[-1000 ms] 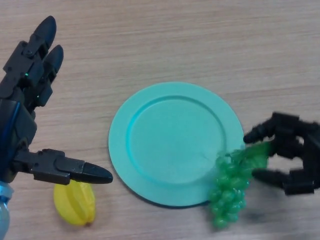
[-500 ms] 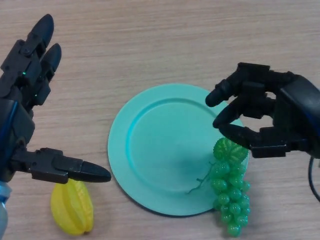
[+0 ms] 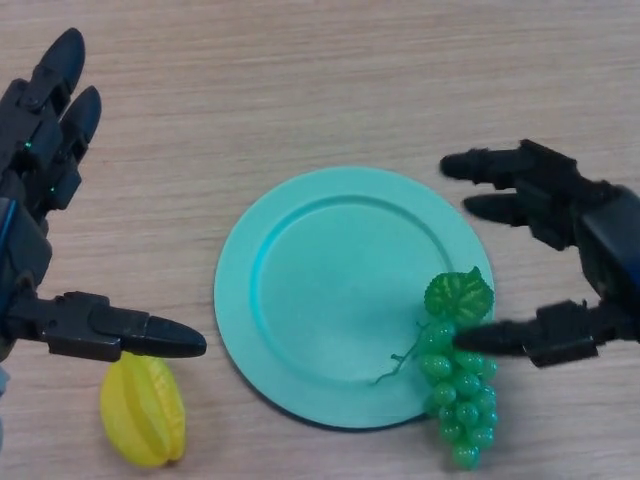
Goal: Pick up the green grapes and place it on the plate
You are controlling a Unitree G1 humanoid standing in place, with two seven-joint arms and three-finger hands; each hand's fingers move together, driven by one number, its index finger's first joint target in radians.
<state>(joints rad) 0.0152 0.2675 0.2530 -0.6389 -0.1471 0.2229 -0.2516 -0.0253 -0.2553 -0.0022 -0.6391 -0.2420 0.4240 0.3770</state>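
Observation:
The green grapes (image 3: pixel 458 385) lie on the right rim of the teal plate (image 3: pixel 330 290), leaf toward the top and lower berries hanging over the rim onto the table. My right hand (image 3: pixel 580 250) hovers just right of them, open, its thumb tip at the bunch and its fingers stretched over the plate's upper right edge. My left hand (image 3: pixel 40 210) is open at the far left, thumb pointing toward the plate.
A yellow starfruit (image 3: pixel 143 409) lies on the wooden table (image 3: pixel 330 90) below my left thumb, left of the plate.
My right hand carried the grapes onto the plate's right rim, let go and spread its fingers. The bunch now rests there. The left hand drifted slightly left.

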